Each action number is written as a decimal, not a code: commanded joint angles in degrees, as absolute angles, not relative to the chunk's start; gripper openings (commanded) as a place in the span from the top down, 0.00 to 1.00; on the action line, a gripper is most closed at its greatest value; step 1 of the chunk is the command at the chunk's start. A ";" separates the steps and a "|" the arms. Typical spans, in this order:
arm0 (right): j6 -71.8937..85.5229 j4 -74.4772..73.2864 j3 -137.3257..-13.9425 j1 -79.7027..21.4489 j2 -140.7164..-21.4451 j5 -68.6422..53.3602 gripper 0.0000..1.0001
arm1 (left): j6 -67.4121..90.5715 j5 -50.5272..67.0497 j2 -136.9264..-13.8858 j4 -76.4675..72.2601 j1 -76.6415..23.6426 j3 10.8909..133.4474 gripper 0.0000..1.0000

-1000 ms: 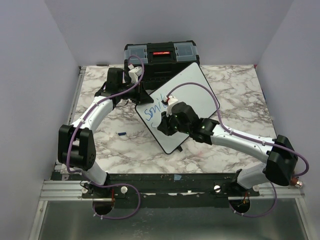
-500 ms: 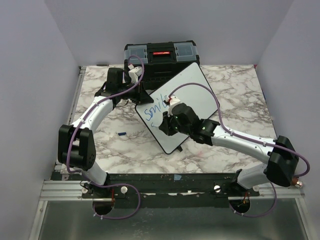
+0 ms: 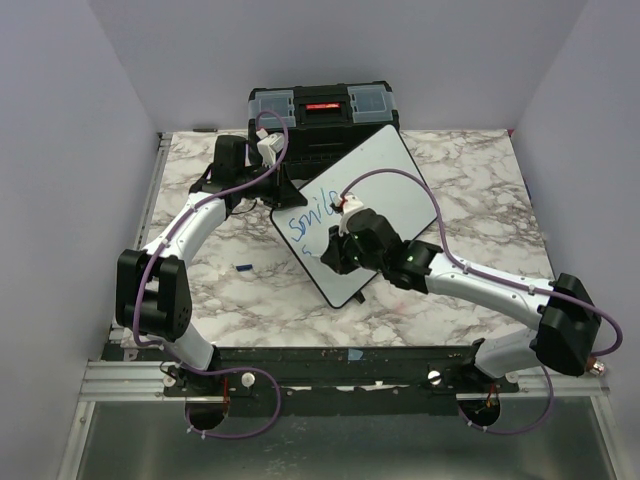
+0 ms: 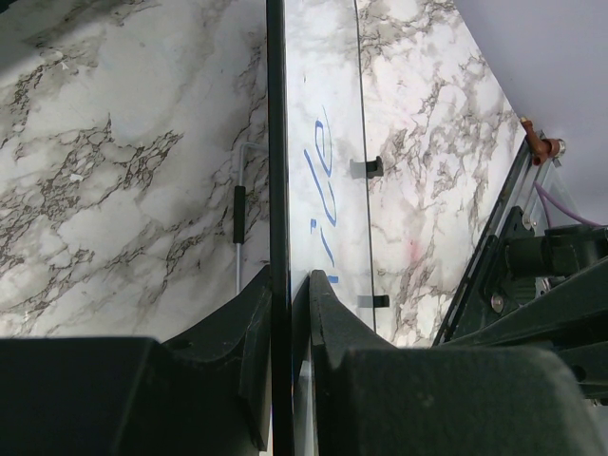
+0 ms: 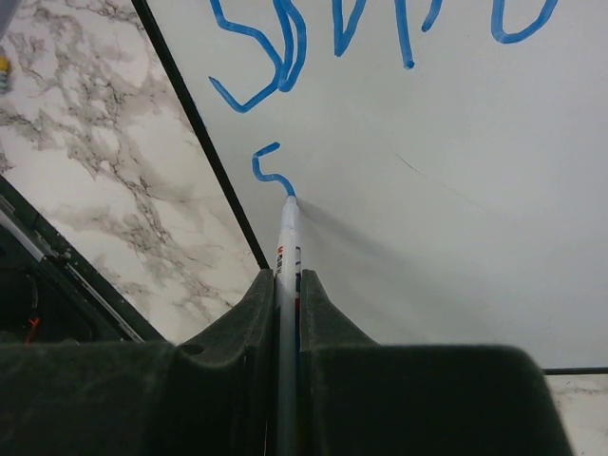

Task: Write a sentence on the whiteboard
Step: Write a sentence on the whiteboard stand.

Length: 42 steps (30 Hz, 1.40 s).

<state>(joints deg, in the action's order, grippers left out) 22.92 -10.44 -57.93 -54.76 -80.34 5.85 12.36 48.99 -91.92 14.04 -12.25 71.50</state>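
Since a second earlier the right gripper [image 5: 287, 283], clamped tight on a slim white marker pen [image 5: 288, 233], had begun a second line of the blue handwritten sentence [image 3: 303, 222] on the glossy white rectangular whiteboard [image 3: 385, 175], set askew on the grey-veined marble table [image 3: 480, 190], its black rim pinched between the left gripper [image 4: 288, 281] fingers.

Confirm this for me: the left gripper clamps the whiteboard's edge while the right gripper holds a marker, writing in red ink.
One thing is wrong: the ink is blue, not red. The right wrist view shows the sentence in blue, with the marker tip at the end of a blue stroke. The rest stands: the left gripper clamps the whiteboard by its edge, and the right gripper holds the marker.
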 commanded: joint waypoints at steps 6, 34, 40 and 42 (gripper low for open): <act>24.50 -10.58 -56.60 -54.76 -80.47 0.79 0.99 | 8.44 46.39 -89.26 7.40 -12.39 71.35 1.00; 24.29 -2.25 -56.09 -54.76 -71.98 7.80 0.99 | 10.31 48.30 -88.62 5.70 -12.39 71.19 1.00; 24.30 -3.41 -55.02 -54.78 -70.77 10.53 0.99 | 12.34 47.78 -88.87 4.34 -12.45 71.94 1.00; 23.94 -4.43 -54.96 -54.80 -70.45 11.16 0.99 | 11.82 48.09 -88.46 4.04 -12.49 71.23 1.00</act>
